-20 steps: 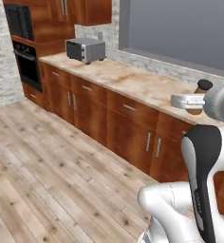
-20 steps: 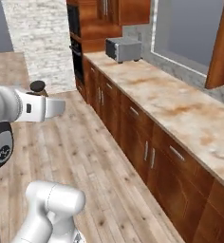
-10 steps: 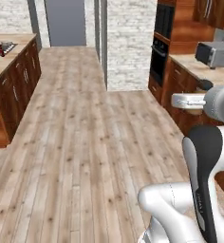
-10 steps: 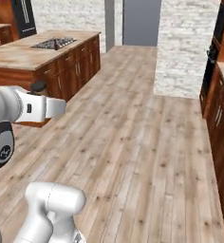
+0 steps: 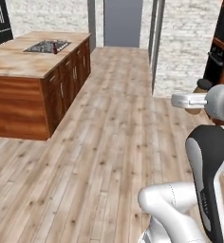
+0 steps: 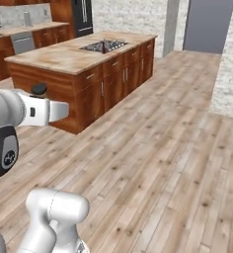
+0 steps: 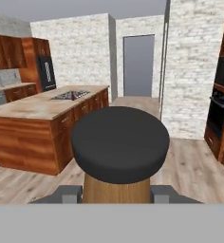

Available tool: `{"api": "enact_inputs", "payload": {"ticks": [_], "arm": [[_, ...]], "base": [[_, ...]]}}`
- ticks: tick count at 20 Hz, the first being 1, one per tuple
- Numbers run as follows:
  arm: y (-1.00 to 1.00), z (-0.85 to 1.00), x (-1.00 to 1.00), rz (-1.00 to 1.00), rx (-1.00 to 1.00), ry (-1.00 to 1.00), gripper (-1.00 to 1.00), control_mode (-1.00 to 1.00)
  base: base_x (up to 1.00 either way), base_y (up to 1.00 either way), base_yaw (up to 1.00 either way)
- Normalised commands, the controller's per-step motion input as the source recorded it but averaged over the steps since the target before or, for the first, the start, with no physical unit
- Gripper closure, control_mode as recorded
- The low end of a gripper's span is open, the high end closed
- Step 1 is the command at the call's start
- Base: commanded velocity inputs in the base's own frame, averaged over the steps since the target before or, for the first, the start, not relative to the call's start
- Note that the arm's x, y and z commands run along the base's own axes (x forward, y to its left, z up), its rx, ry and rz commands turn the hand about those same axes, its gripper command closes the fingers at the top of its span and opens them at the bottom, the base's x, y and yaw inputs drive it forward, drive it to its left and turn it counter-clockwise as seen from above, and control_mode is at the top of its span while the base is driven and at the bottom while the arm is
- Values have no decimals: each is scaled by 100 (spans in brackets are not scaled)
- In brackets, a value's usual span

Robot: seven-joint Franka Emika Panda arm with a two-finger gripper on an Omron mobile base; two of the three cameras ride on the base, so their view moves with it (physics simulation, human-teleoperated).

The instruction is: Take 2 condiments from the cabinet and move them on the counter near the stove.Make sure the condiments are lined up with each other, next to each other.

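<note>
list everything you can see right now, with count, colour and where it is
shaker: 1, tan with dark top, held between the fingers, close to the hand camera
sauce bottle: 1, dark red, standing beside the stove
stove: 1, black with grey grates, set in the island counter
counter: 1, beige marbled, on the island, red-brown drawers below
fridge: 1, black, far wall behind the island
wall oven: 1, black, in the wood unit at right
door: 1, grey, far end of the room
floor: light wood planks
gripper: 1, grey fingers shut on the shaker
arm: 1, white
</note>
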Motion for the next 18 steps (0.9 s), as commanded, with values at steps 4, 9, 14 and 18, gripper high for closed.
{"api": "enact_inputs", "payload": {"ticks": [4,9,14,18], "arm": [[0,0,0,0,0,0,100,100],[0,0,0,0,0,0,100,100],[0,0,0,0,0,0,100,100],[0,0,0,0,0,0,100,100]], "base": [[100,0,1],[100,-12,4],[100,-1,33],[32,0,88]]}}
